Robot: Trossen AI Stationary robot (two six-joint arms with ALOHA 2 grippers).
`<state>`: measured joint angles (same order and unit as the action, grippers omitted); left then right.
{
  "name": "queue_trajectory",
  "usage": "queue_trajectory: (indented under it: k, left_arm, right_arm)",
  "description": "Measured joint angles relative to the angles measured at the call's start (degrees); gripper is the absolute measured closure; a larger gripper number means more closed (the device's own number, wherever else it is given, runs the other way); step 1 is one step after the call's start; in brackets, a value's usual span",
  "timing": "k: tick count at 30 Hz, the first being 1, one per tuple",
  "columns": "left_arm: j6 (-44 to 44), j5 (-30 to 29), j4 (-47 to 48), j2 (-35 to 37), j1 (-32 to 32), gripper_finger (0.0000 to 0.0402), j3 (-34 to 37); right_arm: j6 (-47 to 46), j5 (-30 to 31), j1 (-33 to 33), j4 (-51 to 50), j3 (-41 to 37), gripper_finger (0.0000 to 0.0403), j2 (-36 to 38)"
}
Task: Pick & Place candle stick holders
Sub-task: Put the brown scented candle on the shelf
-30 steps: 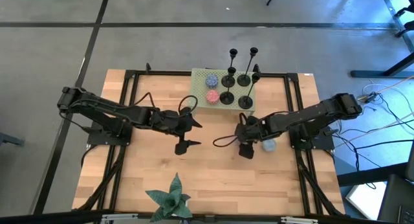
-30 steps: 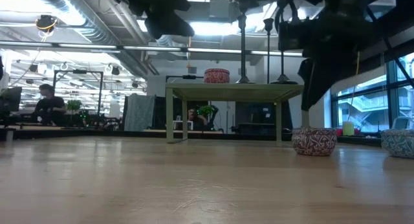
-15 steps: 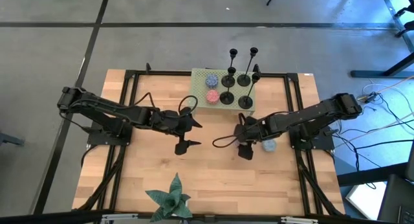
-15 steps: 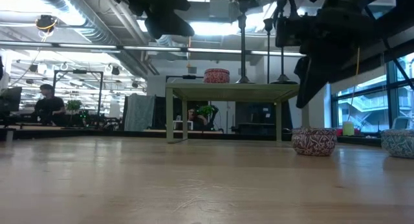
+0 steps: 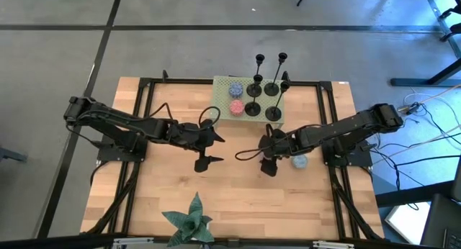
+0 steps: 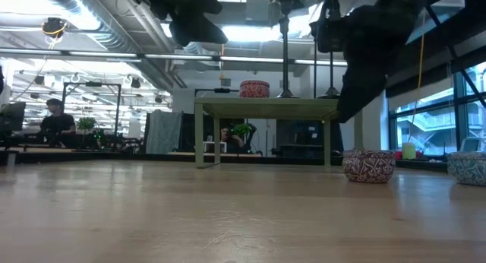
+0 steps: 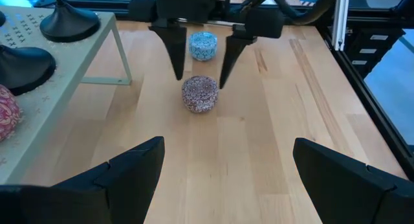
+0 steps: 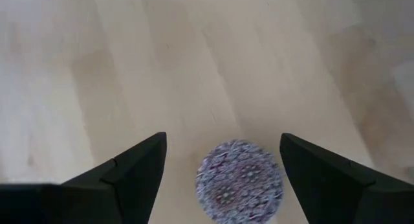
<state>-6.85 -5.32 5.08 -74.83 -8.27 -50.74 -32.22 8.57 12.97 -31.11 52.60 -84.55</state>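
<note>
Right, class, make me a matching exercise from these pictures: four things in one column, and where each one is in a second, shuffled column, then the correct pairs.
Column A
1. candle stick holders
2. red patterned pot
3. green leafy plant
4. left claw

Column B
a. at the table's near edge
b. below the open right claw, on the bare wood
c. on the raised green stand
d. open over the table's middle, holding nothing

Pairs: 1-c, 2-b, 3-a, 4-d
</note>
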Motion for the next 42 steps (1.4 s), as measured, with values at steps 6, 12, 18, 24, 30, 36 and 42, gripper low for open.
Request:
queue_trajectory:
  k: [6, 12, 18, 24, 30, 36, 42]
  left_arm:
    - [0.1, 0.1, 0.1, 0.0, 0.0, 0.0062, 0.0]
    - [0.1, 0.1, 0.1, 0.0, 0.0, 0.0062, 0.0]
    - [0.1, 0.0, 0.1, 0.0, 0.0, 0.0062, 0.0]
    - [0.0, 0.0, 0.1, 0.0, 0.0, 0.0062, 0.0]
    - [0.0, 0.0, 0.1, 0.0, 0.0, 0.0062, 0.0]
    - [-0.1, 0.0, 0.4, 0.0, 0.0, 0.0062, 0.0]
    - [-0.1, 0.0, 1.0, 0.0, 0.0, 0.0062, 0.0]
  right_arm:
    - [4.1, 0.8, 0.0, 0.2, 0.0, 0.0098, 0.0]
    - [4.2, -5.5, 0.0, 0.1, 0.0, 0.0098, -0.1]
    - [4.1, -6.7, 0.0, 0.0, 0.0, 0.0098, -0.3]
    - [4.2, -6.7, 0.0, 0.0, 0.0, 0.0077, -0.3]
    - [4.3, -6.7, 0.0, -0.1, 0.0, 0.003, -0.3]
    - [3.5, -7.0, 0.3, -1.1, 0.0, 0.0006, -0.3]
    - [1.0, -7.8, 0.3, -1.8, 0.0, 0.0014, -0.3]
